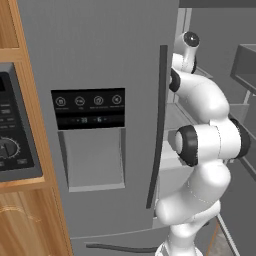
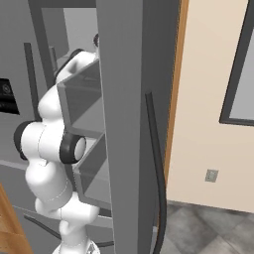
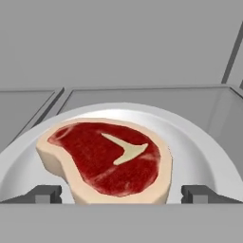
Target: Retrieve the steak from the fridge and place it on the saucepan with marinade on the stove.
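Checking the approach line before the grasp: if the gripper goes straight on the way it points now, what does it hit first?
Most likely the steak: it lies on a white plate, between the tips of the open gripper. Depth is unclear.

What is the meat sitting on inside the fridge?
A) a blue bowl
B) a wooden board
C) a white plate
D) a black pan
C: in the hand view the steak lies flat on a round white plate, with the open claw reaching toward it, one tip on each side.
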You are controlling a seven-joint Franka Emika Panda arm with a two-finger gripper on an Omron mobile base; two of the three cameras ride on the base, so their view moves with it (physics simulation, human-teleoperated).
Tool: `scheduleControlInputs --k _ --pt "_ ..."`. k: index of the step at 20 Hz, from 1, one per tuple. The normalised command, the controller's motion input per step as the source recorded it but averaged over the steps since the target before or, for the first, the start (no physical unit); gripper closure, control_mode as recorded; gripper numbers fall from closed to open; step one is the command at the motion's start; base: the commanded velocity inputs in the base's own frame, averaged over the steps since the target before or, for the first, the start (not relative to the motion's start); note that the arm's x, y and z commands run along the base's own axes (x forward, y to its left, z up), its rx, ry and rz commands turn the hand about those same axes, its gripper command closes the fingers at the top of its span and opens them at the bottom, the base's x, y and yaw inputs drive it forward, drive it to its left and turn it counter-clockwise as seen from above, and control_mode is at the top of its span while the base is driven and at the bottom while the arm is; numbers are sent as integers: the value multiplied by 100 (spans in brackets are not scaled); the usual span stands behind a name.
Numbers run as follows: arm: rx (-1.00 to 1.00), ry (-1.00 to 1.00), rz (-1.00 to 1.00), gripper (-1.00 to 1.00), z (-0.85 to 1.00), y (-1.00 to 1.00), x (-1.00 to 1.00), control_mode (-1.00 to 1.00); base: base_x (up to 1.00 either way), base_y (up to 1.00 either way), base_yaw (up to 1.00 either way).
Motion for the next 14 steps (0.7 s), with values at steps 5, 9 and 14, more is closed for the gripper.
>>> scheduleControlInputs --k 5,9,14 --pt "0 0 0 -100 0 -2 10 -100 0 0 0" --pt "0 0 0 -100 -1 0 4 -100 0 0 0" --pt "0 1 0 -100 -6 0 8 -100 0 0 0"
